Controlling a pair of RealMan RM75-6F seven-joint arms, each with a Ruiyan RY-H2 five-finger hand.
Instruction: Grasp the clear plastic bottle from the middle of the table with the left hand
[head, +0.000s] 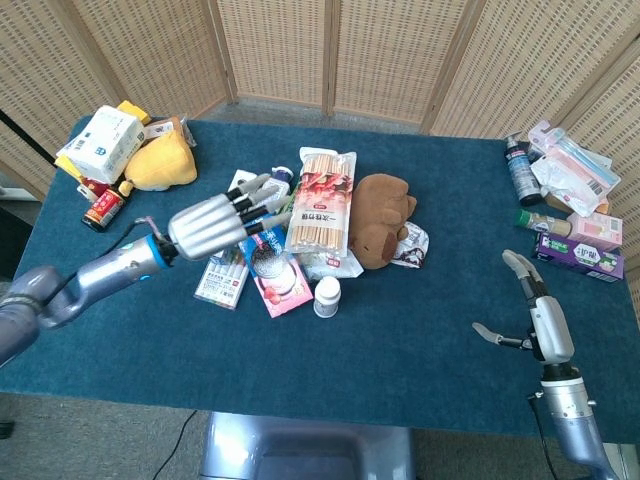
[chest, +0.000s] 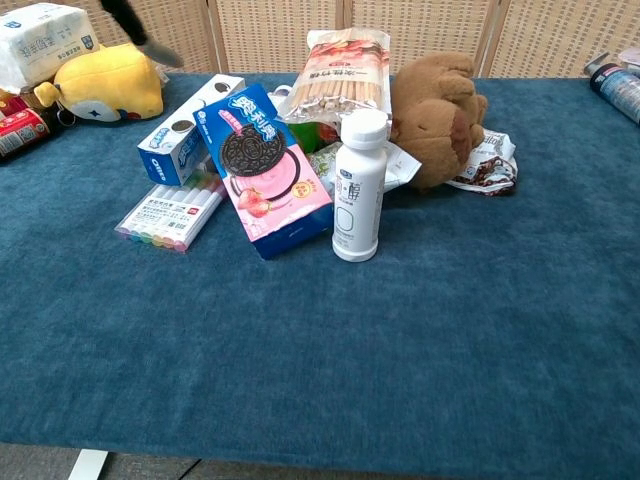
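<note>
The clear plastic bottle (head: 279, 178) lies in the pile at mid-table, between a white Oreo box (head: 232, 192) and a long chopstick pack (head: 321, 200). Only its dark-capped end shows in the head view. My left hand (head: 213, 224) hovers over the pile's left side, fingers spread and empty, its fingertips (head: 262, 184) just left of the bottle. In the chest view only a dark finger (chest: 133, 27) shows at the top left, and I cannot make out the clear bottle there. My right hand (head: 533, 318) stands open near the front right.
A white opaque bottle (chest: 358, 186) stands upright at the front of the pile beside a pink Oreo box (chest: 265, 167), a marker pack (chest: 168, 211) and a brown plush (chest: 436, 116). A yellow plush (head: 160, 164) lies far left; toiletries (head: 570, 205) crowd the right edge.
</note>
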